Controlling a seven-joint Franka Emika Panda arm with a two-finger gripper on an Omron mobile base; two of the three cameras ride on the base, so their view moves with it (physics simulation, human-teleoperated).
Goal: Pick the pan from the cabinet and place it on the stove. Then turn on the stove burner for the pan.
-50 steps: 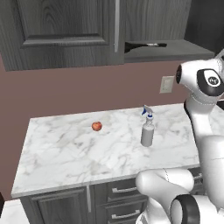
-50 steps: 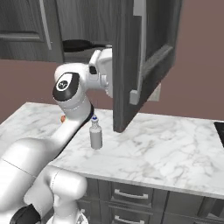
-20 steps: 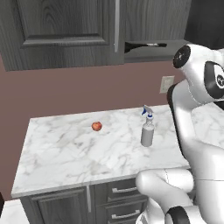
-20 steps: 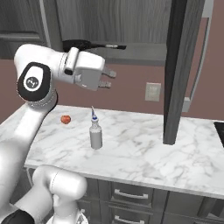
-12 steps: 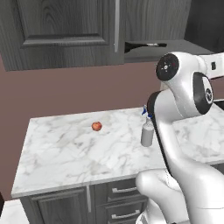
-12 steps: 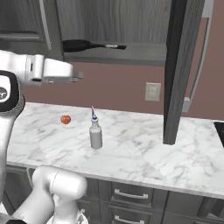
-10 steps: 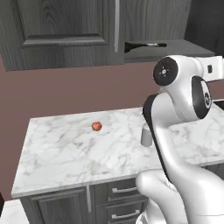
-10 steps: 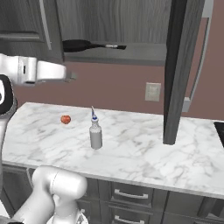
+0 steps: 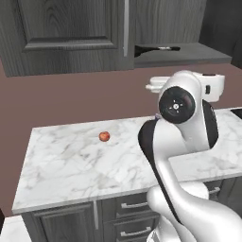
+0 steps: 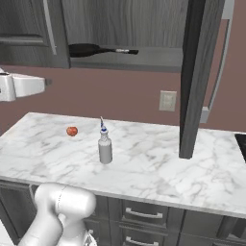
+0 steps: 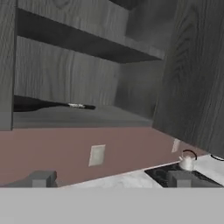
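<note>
Black pan (image 10: 85,49), handle toward open door (image 10: 198,77)

It was a kitchen: a marble counter (image 10: 158,163) below dark wall cabinets (image 10: 144,24), a kettle (image 11: 187,161) on a cooktop (image 11: 162,174).

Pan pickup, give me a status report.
Gripper open, empty, facing the open cabinet. Pan on the bottom shelf, untouched. Open cabinet door hangs right of it; spray bottle on the counter below.
</note>
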